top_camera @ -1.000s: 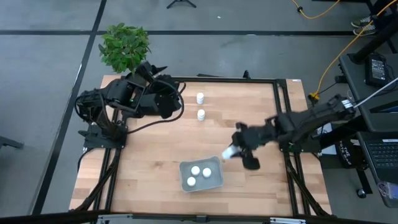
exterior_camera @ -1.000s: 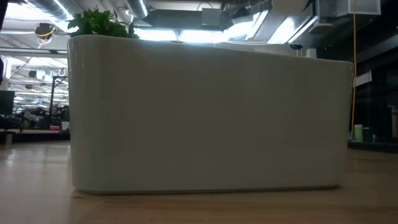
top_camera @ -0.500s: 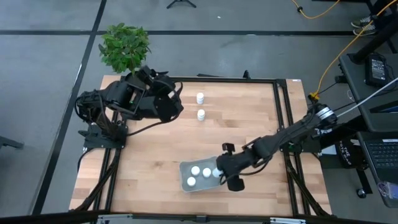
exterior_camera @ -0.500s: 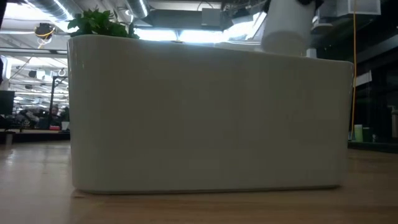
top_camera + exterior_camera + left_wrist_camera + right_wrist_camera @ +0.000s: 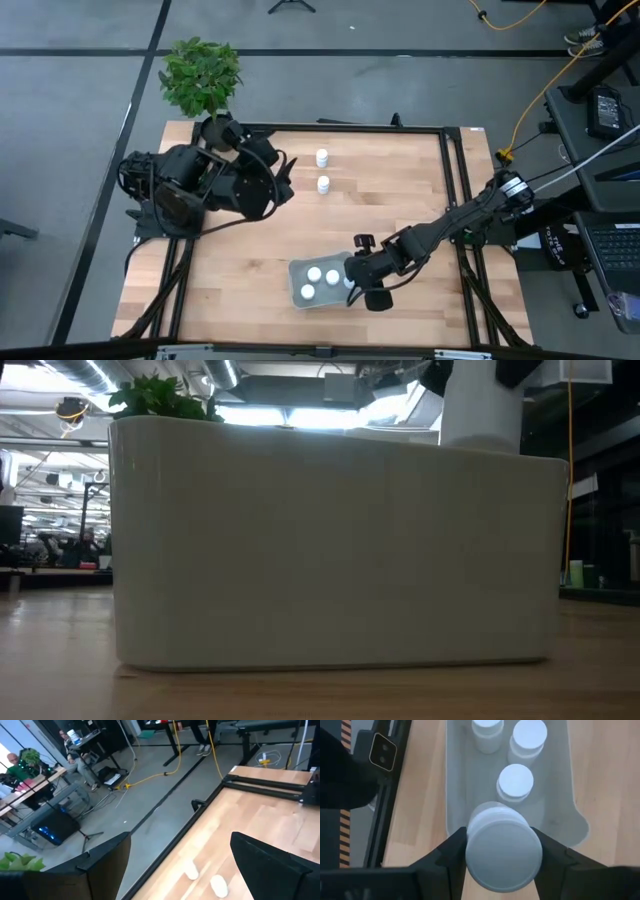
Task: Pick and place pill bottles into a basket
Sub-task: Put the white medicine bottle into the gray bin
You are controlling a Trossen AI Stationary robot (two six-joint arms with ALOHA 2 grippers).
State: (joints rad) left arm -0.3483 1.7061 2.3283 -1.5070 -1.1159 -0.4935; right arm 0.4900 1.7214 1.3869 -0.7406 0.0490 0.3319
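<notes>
Jaws of right gripper clamping 1 bottle over basket w/ 3.

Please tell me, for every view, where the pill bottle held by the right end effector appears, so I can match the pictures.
High view: held bottle at the basket's right end, mostly hidden by the right end effector.
Low view: upper right, above the basket wall.
Left wrist view: not in it.
Right wrist view: bottom centre, between the dark fingers.
Shared landmark: the basket.

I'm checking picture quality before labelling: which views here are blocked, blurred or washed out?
Low view: the basket wall blocks nearly everything, bright ceiling lights behind it. Right wrist view: the held pill bottle looms soft in the right pincer. High view: even light.
</notes>
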